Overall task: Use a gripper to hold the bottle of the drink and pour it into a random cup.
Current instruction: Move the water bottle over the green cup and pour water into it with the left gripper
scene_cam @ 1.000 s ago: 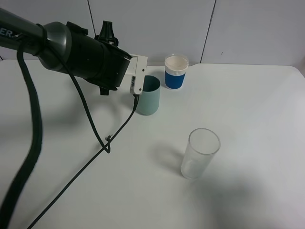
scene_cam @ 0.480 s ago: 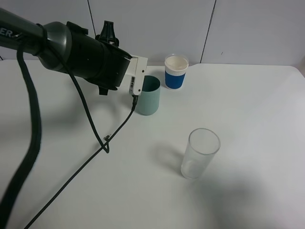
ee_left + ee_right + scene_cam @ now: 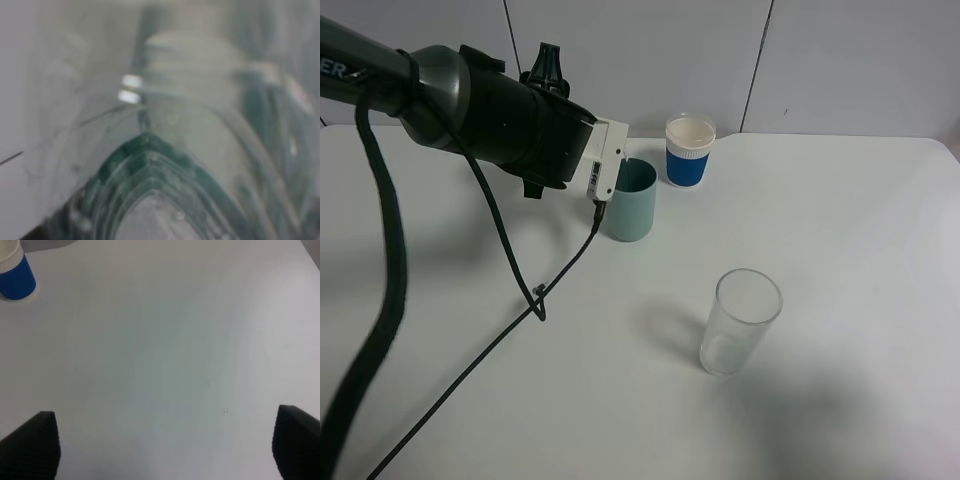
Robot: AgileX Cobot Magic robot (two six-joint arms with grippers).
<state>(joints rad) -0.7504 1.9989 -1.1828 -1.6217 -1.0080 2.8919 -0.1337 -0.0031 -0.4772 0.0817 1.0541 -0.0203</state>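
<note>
My left gripper [image 3: 604,160], a white camera housing on a bulky black body, hangs tilted over the near-left rim of the teal-green cup [image 3: 634,208] at the back middle of the table. The bottle of the drink fills the left wrist view [image 3: 190,150], blurred and very close, with its ribbed neck [image 3: 185,65] and dark green label showing. In the exterior high view the bottle is hidden behind the gripper. My right gripper [image 3: 162,440] is open over bare table, its two black fingertips wide apart, and it is out of the exterior high view.
A white-and-blue cup [image 3: 688,152] stands just behind and right of the teal cup; it also shows in the right wrist view [image 3: 15,275]. A clear glass tumbler [image 3: 740,322] stands nearer the front. A black cable [image 3: 500,340] trails across the white table [image 3: 860,230].
My left gripper has tipped very slightly down and left at the teal cup's rim, and the cable loop has moved a little with it. Nothing else has moved.
</note>
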